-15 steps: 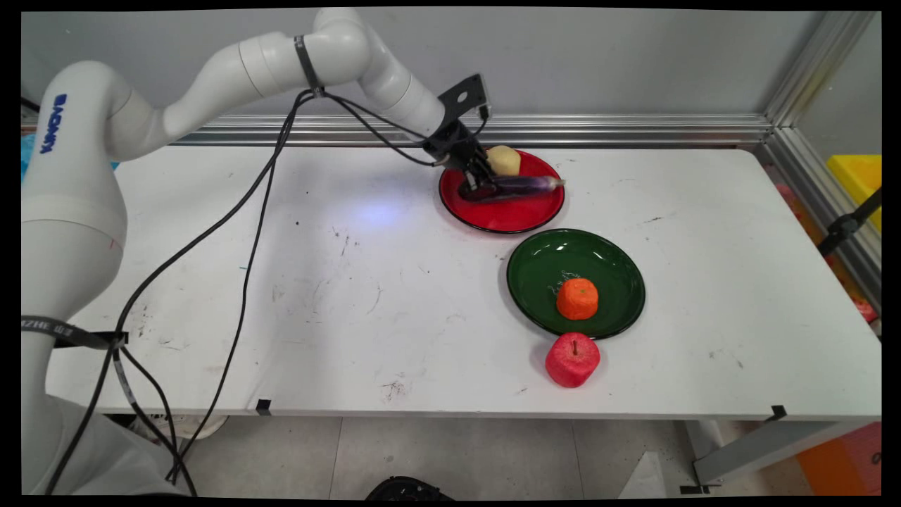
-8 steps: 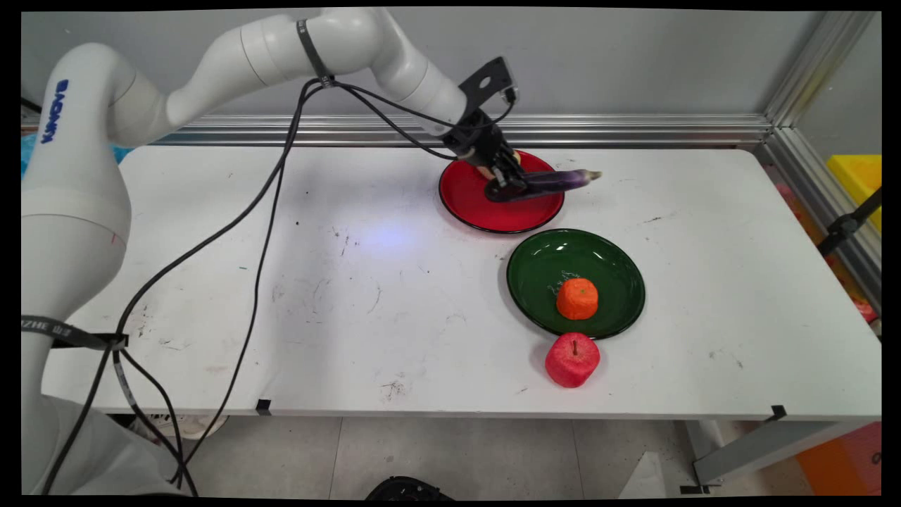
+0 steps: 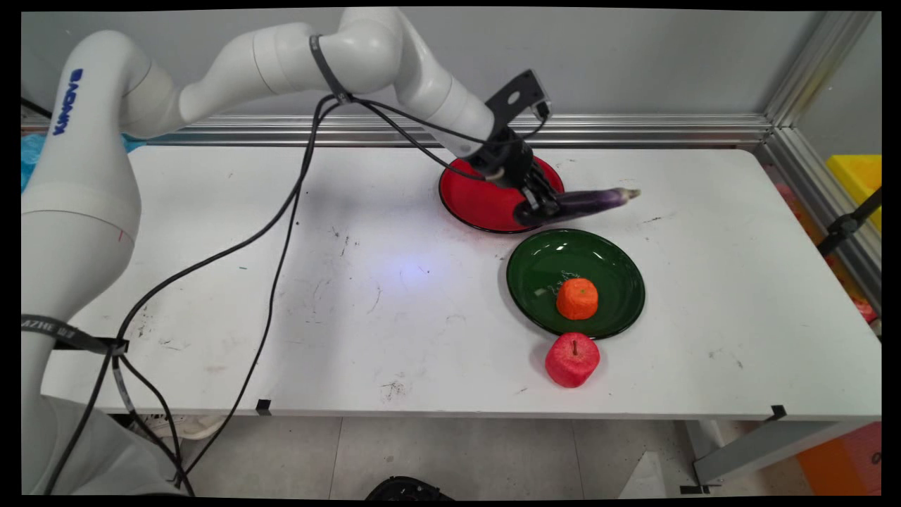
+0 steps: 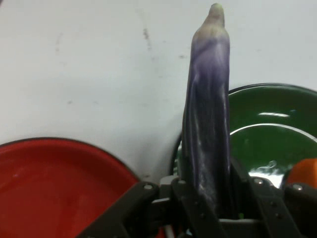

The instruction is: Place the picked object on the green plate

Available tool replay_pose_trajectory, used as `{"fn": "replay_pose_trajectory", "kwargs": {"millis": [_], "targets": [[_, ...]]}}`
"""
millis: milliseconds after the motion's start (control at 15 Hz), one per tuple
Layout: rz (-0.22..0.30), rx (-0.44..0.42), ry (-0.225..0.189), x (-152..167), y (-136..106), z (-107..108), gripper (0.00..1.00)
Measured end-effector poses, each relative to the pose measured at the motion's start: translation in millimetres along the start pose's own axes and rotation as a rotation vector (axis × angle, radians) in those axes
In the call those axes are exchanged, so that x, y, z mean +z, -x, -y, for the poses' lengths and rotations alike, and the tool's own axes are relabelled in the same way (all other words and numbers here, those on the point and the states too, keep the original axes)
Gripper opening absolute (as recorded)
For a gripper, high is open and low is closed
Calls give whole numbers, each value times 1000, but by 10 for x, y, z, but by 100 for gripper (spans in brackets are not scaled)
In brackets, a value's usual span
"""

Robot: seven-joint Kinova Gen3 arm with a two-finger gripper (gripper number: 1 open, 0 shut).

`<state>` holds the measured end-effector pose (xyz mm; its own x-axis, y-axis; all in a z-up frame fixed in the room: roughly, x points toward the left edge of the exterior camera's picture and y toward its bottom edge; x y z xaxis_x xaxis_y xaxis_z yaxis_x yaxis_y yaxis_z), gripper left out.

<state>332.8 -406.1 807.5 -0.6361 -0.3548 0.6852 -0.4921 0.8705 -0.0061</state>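
Eggplant carried in the air between 2 plates

The white table (image 3: 211, 282) bears 2 plates: 1 green plate (image 3: 612, 267) near the front and 1 red plate (image 3: 471, 204) just behind it, close but apart. The arm's gripper (image 3: 540, 206) is clamped on the thick end of 1 purple eggplant (image 3: 591, 200), which sticks out level over the gap between the red plate's right rim and the green plate's far rim, clear of the table. There is 1 orange (image 3: 577, 298) in the green plate and 1 red apple (image 3: 572, 360) on the table, touching or just beside that plate's near rim. Risk, as I judge it: the eggplant is held by 1 end only, so its long free length could sag or twist out of the grip, and a slip here could drop it onto a plate rim.
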Motion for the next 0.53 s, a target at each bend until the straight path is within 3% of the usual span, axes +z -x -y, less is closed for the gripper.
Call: {"fn": "replay_pose_trajectory", "kwargs": {"millis": [533], "targets": [[5,-13,25,196,16,-309,0]]}}
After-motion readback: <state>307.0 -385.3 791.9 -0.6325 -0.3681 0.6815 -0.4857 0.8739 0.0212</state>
